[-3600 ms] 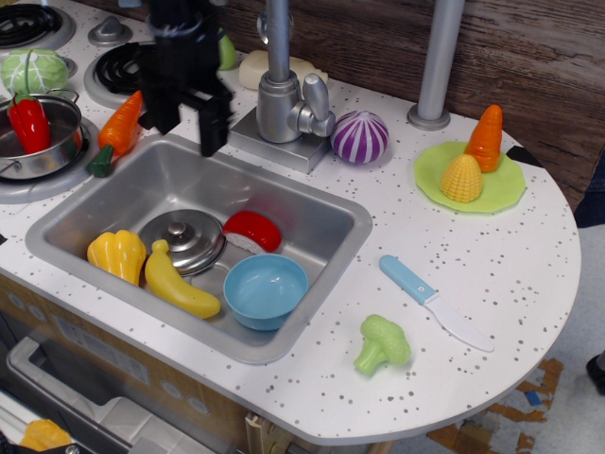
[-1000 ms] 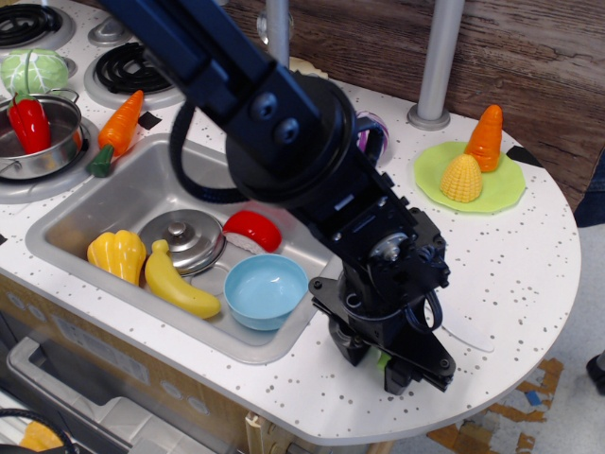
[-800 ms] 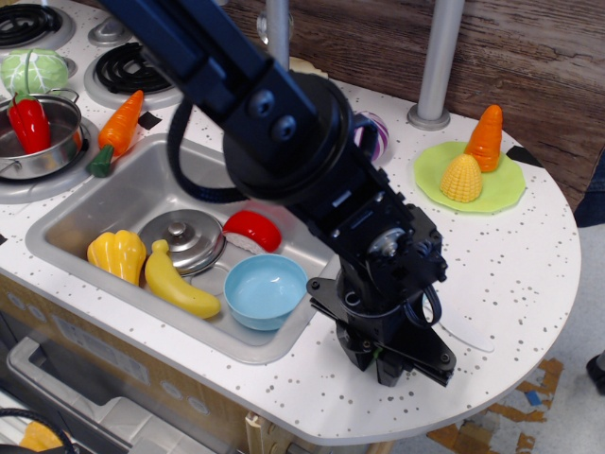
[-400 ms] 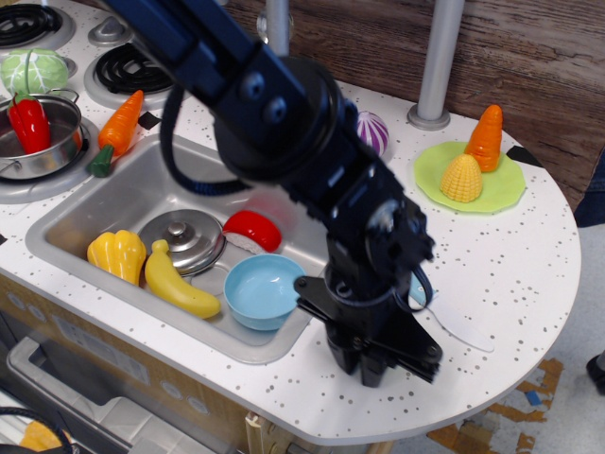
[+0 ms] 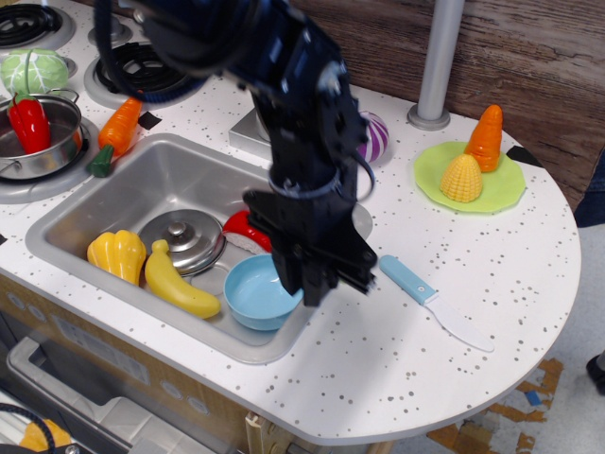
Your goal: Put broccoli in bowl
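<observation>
My black pincer [image 5: 317, 284] hangs over the right rim of the small light-blue plastic bowl [image 5: 253, 293] in the steel sink [image 5: 142, 184]; its grip and the broccoli are hidden, so delivery looks near but unconfirmed.

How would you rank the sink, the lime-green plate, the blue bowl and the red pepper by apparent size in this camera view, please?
1. Sink, clearly largest.
2. Lime-green plate.
3. Blue bowl, partly covered by the hand, so its place below the plate is unsure.
4. Red pepper, smallest.
</observation>
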